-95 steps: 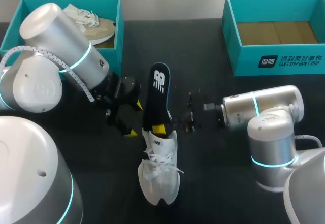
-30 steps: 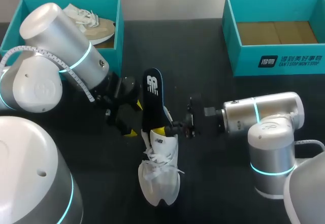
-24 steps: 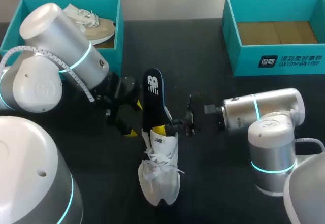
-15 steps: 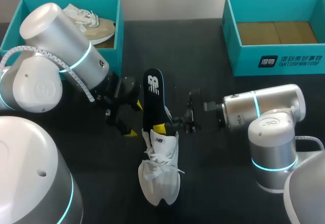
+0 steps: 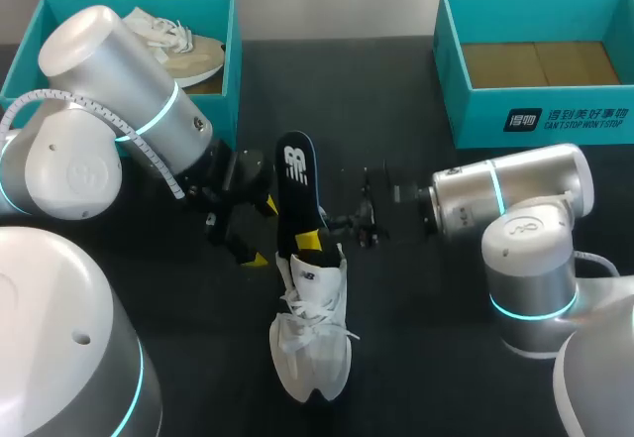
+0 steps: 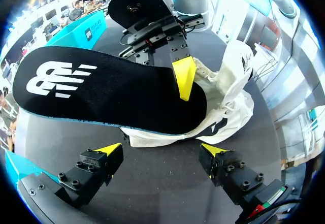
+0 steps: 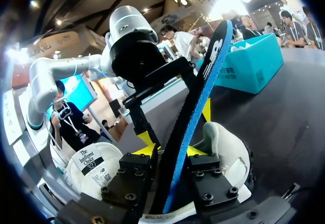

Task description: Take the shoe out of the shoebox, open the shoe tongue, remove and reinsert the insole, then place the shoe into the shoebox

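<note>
A white shoe (image 5: 312,333) lies on the black table with its toe toward me. A black insole (image 5: 294,184) with a white logo stands tilted out of the heel opening. My right gripper (image 5: 310,241) is part open around the insole just above the shoe's collar. In the right wrist view the insole (image 7: 195,102) runs up between the two fingers of that gripper (image 7: 171,150), over the shoe (image 7: 226,148). My left gripper (image 5: 263,231) is open left of the heel and holds nothing. In the left wrist view the left gripper (image 6: 161,150) faces the insole (image 6: 101,94) and the shoe (image 6: 228,97).
A teal shoebox (image 5: 230,55) at the back left holds a second, beige-soled shoe (image 5: 183,46). Another teal box (image 5: 535,125) at the back right shows only its brown floor. Bare black table lies between them and in front of the shoe.
Since the earliest frame the insole has leaned left and sunk a little toward the shoe. My right gripper has shifted slightly up along it. The left arm has not moved.
</note>
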